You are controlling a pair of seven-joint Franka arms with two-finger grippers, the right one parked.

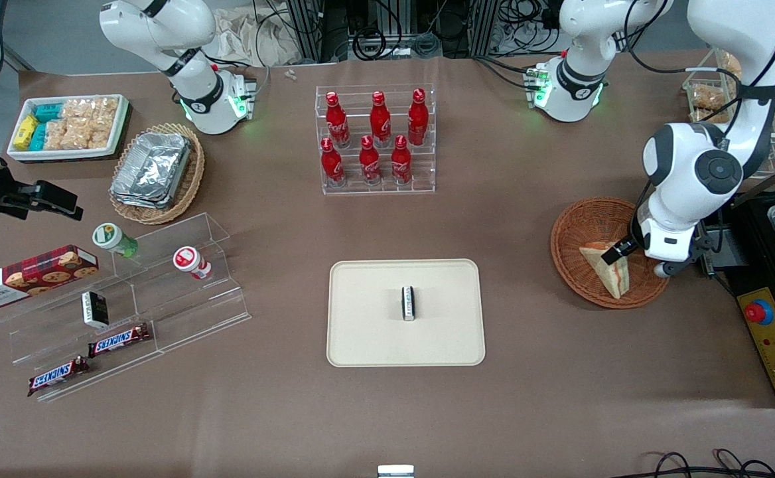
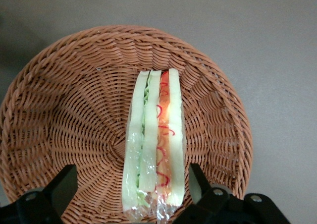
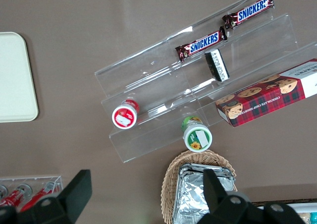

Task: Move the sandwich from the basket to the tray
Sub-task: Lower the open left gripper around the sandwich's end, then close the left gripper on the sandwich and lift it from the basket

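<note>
The sandwich (image 1: 610, 269) (image 2: 154, 144), a clear-wrapped wedge with pale bread and a red and green filling, stands on edge in the reddish-brown wicker basket (image 1: 570, 226) (image 2: 64, 110). My left gripper (image 1: 639, 260) (image 2: 131, 184) is low over the basket and open. One finger is on each side of the sandwich's wide end, with basket weave showing in the gaps. The cream tray (image 1: 361, 332) (image 3: 15, 75) lies mid-table, toward the parked arm from the basket.
A small dark and white packet (image 1: 408, 303) lies on the tray. A clear rack of red bottles (image 1: 375, 139) stands farther from the front camera than the tray. A control box with a red button (image 1: 769, 338) sits beside the basket at the table's end.
</note>
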